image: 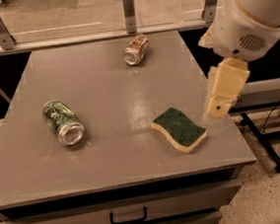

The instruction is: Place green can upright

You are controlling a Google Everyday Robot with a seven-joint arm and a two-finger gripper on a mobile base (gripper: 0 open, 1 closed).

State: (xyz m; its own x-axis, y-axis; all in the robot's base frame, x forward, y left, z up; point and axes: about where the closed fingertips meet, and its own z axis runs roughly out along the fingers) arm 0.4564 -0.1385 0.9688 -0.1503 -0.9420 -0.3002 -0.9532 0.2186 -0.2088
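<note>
The green can [63, 122] lies on its side on the left part of the grey table [108, 92], its silver end facing the front right. My gripper [218, 107] hangs from the white arm [250, 19] at the table's right edge, just right of the sponge and far from the green can. It holds nothing that I can see.
A brown-orange can [136, 49] lies on its side near the table's far edge. A green and yellow sponge [179, 129] lies at the front right. A railing with metal posts [128, 8] runs behind the table. A drawer with a handle [128, 217] sits below the front edge.
</note>
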